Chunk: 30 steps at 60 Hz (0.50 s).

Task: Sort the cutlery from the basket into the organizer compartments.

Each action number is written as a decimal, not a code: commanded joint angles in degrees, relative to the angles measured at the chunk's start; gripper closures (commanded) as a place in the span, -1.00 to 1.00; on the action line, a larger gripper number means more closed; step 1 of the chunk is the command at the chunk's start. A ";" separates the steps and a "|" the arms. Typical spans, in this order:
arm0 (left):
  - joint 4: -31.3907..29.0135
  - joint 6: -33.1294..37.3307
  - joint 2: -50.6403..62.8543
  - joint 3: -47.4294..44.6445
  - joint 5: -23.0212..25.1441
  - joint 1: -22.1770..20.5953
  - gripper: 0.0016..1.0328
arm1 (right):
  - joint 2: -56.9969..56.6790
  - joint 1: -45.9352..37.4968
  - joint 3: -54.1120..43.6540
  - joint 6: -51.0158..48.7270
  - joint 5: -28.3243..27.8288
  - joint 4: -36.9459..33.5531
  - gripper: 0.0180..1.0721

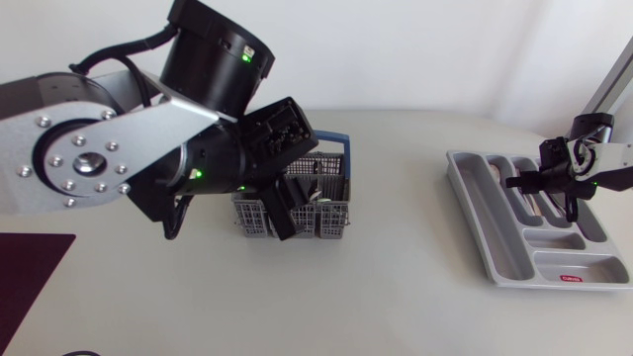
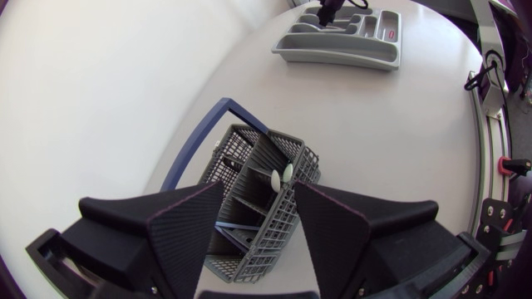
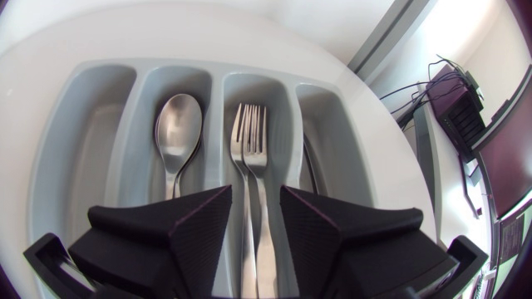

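Left gripper (image 2: 258,208): wide open, empty, over grey mesh basket (image 2: 241,154) | centre on pale utensil tip (image 2: 277,176) | right gripper (image 3: 256,208): parted, empty.

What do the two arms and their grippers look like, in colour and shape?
Left arm: silver-grey links with bolt rings, black joints, small green lights, a black cable. Right arm: pale links, black joints, a green light. Left gripper and right gripper: two broad matte black wedge fingers each.

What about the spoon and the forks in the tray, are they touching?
Apart. The right wrist view shows the spoon in one compartment and the forks in the next, with a tray wall between them.
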 commanded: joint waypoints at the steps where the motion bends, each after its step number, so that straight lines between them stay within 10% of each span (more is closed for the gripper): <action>1: 0.68 -1.85 -0.59 -1.74 -0.80 -0.34 -0.15 | -5.47 0.43 -3.14 1.40 -0.68 0.05 -0.16; 30: 6.31 -4.84 6.09 -3.32 -5.72 -2.28 -0.08 | -34.30 7.90 -20.63 0.61 -3.49 -3.73 -0.50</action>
